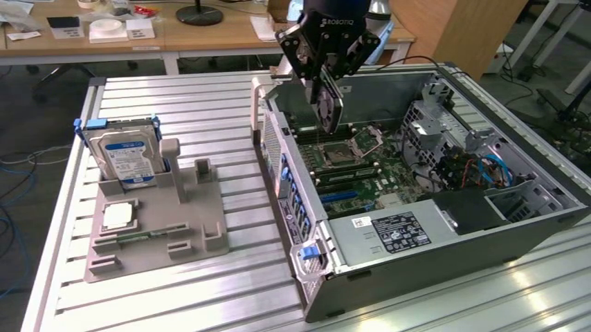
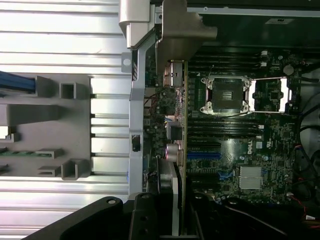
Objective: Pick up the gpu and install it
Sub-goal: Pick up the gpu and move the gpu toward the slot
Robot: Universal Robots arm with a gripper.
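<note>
My gripper (image 1: 323,86) hangs over the open computer case (image 1: 517,228) and is shut on the gpu (image 1: 330,111). The card hangs upright and edge-on below the fingers, its lower edge still well above the motherboard (image 1: 369,183), near the open CPU socket (image 1: 347,149). In the wrist view the gpu (image 2: 179,125) runs as a thin strip from the fingers (image 2: 167,190) out to its silver end bracket (image 2: 182,30), which sits close to the case's rear wall (image 2: 136,115). It lies beside the CPU socket (image 2: 225,95) and above the blue slots (image 2: 202,156).
On the exterior view's left, a grey fixture (image 1: 157,228) holds a blue-labelled hard drive (image 1: 124,155) and a small square CPU chip (image 1: 120,216). The case holds a power supply (image 1: 397,232), drive cage and cables (image 1: 480,166). The slatted aluminium table (image 1: 185,104) bears it all.
</note>
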